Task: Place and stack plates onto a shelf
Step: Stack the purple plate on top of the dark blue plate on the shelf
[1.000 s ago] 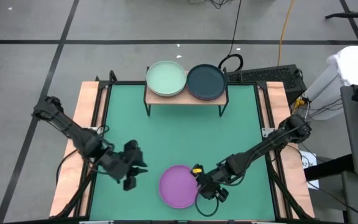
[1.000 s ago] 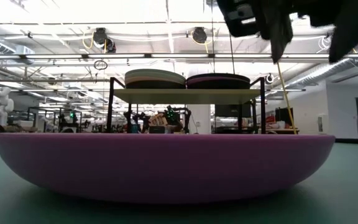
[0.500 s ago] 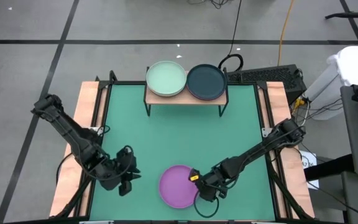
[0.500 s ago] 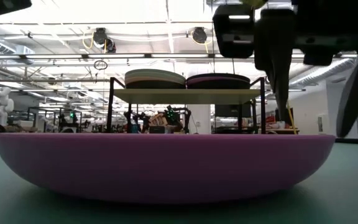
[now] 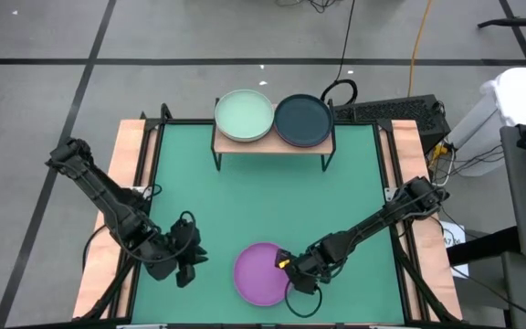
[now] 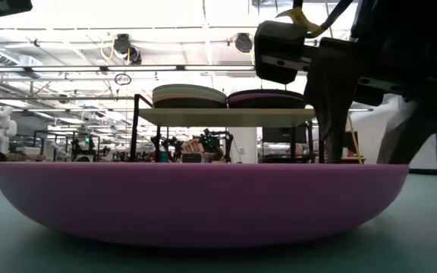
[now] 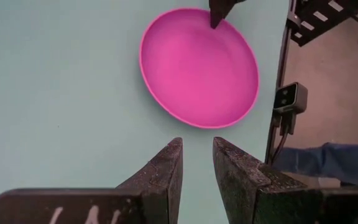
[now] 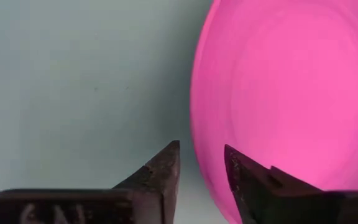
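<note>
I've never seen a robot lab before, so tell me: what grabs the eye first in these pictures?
A bright purple plate lies alone on the green table, near its front edge. The right gripper sits at the plate's right rim, jaws open astride it, while the left gripper waits on the plate's left. At the table's far edge, a small wooden shelf carries a mint plate and a dark plate side by side.

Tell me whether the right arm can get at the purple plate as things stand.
Probably yes: the right gripper already sits at the purple plate's rim, fingers straddling its edge, with nothing between; the left gripper waits apart.
</note>
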You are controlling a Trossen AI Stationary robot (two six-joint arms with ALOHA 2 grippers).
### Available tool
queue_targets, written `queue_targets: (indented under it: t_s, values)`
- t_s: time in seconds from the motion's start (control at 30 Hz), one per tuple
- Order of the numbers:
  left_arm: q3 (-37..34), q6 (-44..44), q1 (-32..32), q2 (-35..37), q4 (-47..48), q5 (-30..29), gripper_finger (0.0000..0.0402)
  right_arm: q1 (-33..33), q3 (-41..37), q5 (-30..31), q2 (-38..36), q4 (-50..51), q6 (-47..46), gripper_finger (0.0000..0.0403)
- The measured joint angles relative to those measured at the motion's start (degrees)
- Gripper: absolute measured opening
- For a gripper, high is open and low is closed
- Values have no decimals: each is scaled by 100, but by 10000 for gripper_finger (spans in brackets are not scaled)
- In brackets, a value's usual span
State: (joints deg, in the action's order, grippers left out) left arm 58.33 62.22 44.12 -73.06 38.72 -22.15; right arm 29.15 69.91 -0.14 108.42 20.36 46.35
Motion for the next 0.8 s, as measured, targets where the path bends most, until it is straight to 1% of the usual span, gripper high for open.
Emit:
queue_targets:
  t_s: [0.4,0.67,0.8]
  values:
    - [0,-14,2,0,2,-15,94,15,0,13,-4,-4,206,8]
    - [0,-48,2,0,7,-17,94,24,0,18,-5,-72,132,3]
    - [0,-70,2,-2,13,-17,94,24,-2,82,-124,-75,-33,3]
